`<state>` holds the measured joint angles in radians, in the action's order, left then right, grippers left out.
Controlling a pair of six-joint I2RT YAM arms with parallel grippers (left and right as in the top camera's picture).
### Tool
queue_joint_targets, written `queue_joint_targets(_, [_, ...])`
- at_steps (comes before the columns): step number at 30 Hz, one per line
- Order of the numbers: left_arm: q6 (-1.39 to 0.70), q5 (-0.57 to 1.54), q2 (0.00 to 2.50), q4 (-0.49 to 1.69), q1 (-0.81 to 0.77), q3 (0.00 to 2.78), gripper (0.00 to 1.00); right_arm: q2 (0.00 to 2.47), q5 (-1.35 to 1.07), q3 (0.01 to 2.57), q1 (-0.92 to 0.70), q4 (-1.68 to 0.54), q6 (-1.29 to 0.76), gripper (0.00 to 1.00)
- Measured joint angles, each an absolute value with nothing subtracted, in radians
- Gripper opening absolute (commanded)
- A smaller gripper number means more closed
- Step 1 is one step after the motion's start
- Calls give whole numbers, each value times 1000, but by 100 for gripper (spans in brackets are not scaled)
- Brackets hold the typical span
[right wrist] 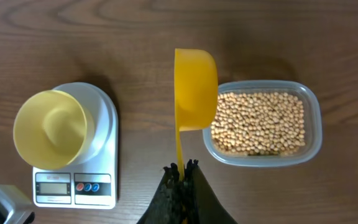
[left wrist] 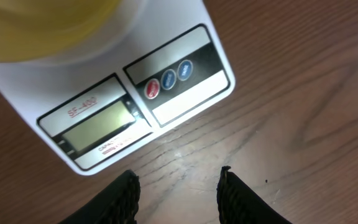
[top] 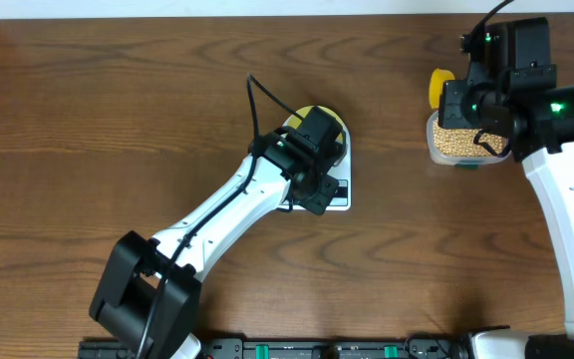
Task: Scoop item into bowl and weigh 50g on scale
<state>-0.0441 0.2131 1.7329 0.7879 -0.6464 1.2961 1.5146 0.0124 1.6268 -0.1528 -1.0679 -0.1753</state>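
We show the scale at centre carrying the empty bowl, and the tub at right. The left gripper hangs partly open and empty at the scale's near edge. The right gripper, nearer the tub, is clamped on the scoop handle. The handle runs parallel to the tub's left rim, and the beans lie just right of the cup.

The scale carries a red "SF-400" on its front panel just above the grey display; the small red print below is too blurred to read.
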Motion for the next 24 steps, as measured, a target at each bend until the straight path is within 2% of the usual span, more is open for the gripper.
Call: queue_joint_targets(24, [-14, 291, 1832, 690, -647, 1296, 43, 1515, 23, 1627, -141, -1074, -175, 1])
